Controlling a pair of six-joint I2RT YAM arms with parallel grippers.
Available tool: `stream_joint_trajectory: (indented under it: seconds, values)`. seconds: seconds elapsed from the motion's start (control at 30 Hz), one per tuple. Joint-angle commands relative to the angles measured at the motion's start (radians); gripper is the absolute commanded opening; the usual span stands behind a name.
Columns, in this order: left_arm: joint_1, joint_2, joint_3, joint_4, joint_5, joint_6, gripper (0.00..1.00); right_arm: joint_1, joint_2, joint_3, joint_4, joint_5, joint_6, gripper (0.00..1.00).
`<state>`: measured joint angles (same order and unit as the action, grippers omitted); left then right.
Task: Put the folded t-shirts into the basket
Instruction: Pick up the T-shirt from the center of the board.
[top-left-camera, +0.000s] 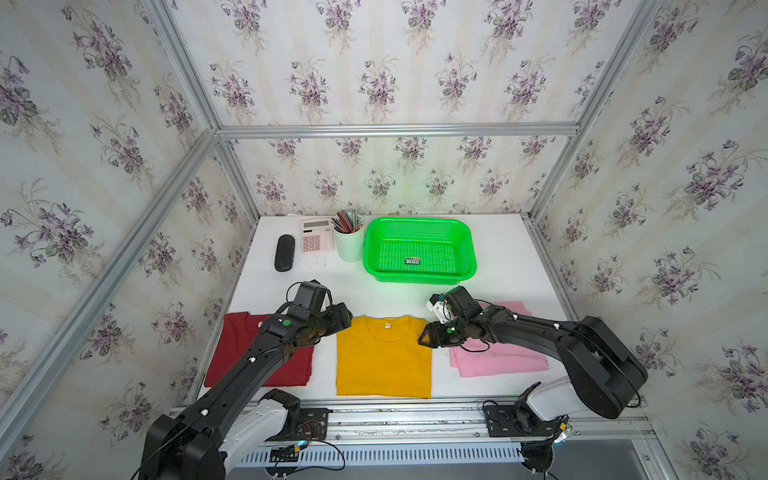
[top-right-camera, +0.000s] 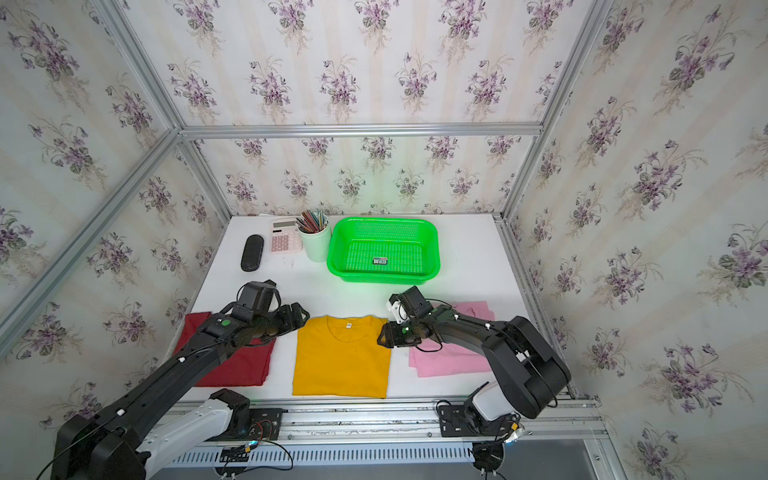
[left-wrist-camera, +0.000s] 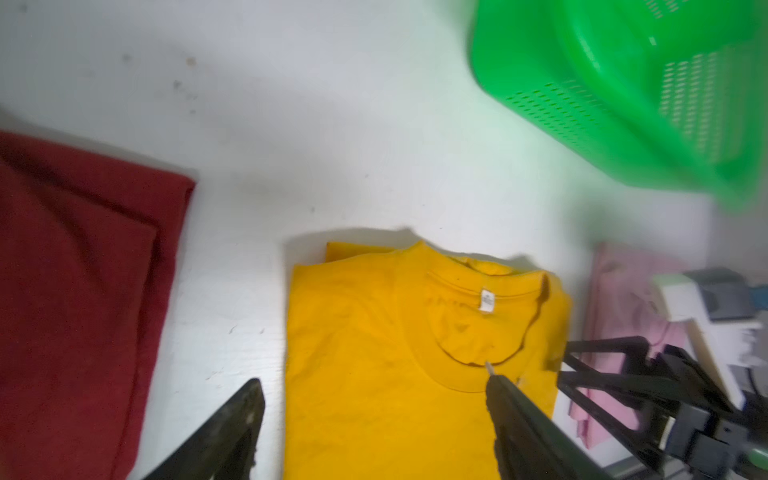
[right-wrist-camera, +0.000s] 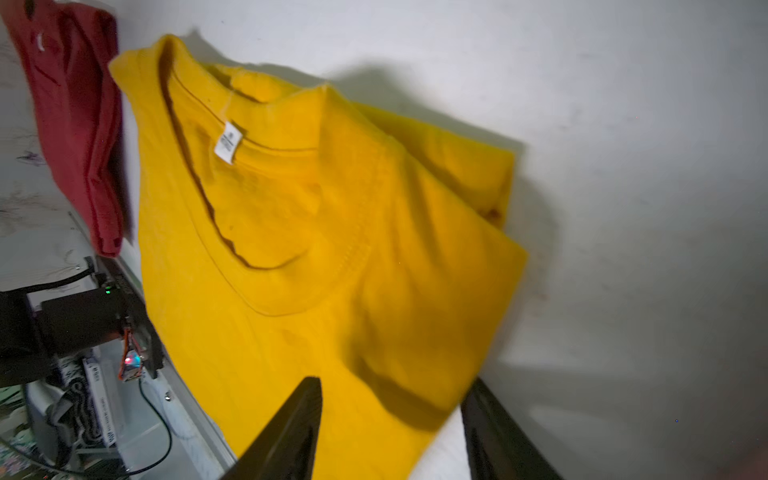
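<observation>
Left wrist view first, then working across. Red t-shirt (top-left-camera: 235, 336) lies flat at the left end of the table (top-left-camera: 511, 257), nothing gripping it. Left claw (left-wrist-camera: 372, 374) stands wide: one finger is over bare table and the other over cloth at the neck opening, so the yellow t-shirt (top-left-camera: 382, 361) has its left edge between them. That shirt is mid-row, flat, label (left-wrist-camera: 486, 300) up, and well apart from the basket (top-left-camera: 419, 277). The basket sits empty toward the back, sticker (top-left-camera: 412, 260) showing on its floor. Right claw (right-wrist-camera: 392, 381) is at the shirt's opposite edge, fingers plainly apart with that edge between them; I see nothing pinched. Pink t-shirt (top-left-camera: 498, 361) lies at the right end.

My read: the step in hand is a two-claw pick of the yellow one, and no shirt is in the basket yet. To do it well I'd:
- slide each lower finger under every layer, not just the top one
- pinch at matching spots on both edges
- lift together, keeping the cloth lightly taut so the fold holds
- clear the basket's near rim before lowering
</observation>
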<state>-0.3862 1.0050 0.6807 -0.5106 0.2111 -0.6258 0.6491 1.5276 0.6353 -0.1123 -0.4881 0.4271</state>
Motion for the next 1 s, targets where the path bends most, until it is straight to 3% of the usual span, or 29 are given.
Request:
stream_joint_trajectory:
  seconds: [0.0, 0.07, 0.23, 0.37, 0.47, 0.6, 0.83, 0.97]
  values:
    - [-0.003, -0.002, 0.007, 0.130, 0.088, 0.086, 0.85, 0.003, 0.045, -0.007, 0.070, -0.009, 0.031, 0.44]
    - [-0.013, -0.005, -0.016, 0.233, 0.111, 0.116, 0.85, 0.003, 0.041, -0.006, 0.102, -0.033, 0.011, 0.29]
    - [-0.084, 0.022, -0.129, 0.619, 0.216, 0.310, 0.75, 0.004, -0.076, -0.051, 0.216, -0.067, -0.072, 0.13]
    - [-0.181, 0.074, -0.189, 0.859, 0.412, 0.699, 0.70, 0.004, -0.114, -0.046, 0.230, -0.083, -0.148, 0.08]
    - [-0.218, 0.147, -0.183, 0.865, 0.558, 0.961, 0.74, 0.012, -0.124, -0.040, 0.229, -0.095, -0.194, 0.06]
    - [-0.219, 0.258, -0.169, 0.883, 0.615, 1.081, 0.76, 0.025, -0.152, -0.037, 0.218, -0.108, -0.279, 0.05]
    - [-0.219, 0.361, -0.241, 1.053, 0.643, 1.221, 0.78, 0.098, -0.258, -0.082, 0.237, -0.059, -0.573, 0.00]
    - [-0.218, 0.403, -0.266, 1.170, 0.612, 1.228, 0.78, 0.119, -0.316, -0.080, 0.185, -0.059, -0.760, 0.00]
